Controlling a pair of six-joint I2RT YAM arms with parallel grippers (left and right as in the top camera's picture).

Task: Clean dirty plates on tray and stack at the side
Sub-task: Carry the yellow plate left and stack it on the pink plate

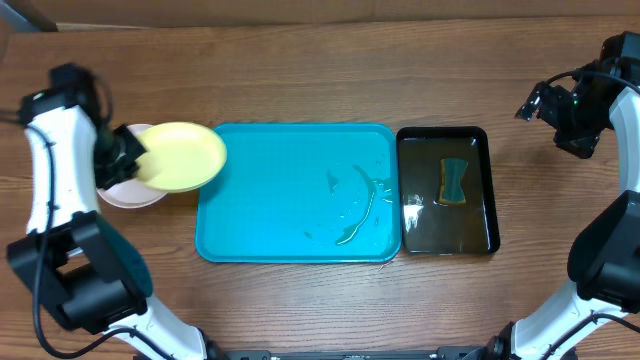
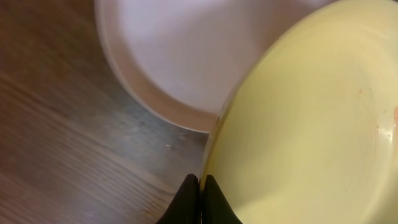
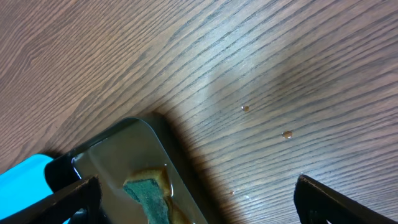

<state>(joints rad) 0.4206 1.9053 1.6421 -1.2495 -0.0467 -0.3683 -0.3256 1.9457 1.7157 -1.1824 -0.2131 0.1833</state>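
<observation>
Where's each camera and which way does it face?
Overhead: above the table, straight down on blue tray; both arms show.
Left wrist: on left arm, down at yellow plate over white plate; left hand gripping it shows.
Right wrist: on right arm, down at black tray; open right hand shows.
Shared: yellow plate, overhead and left wrist.

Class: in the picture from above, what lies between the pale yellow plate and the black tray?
The turquoise tray fills that stretch, carrying only wet streaks; the overhead view shows it.
</observation>
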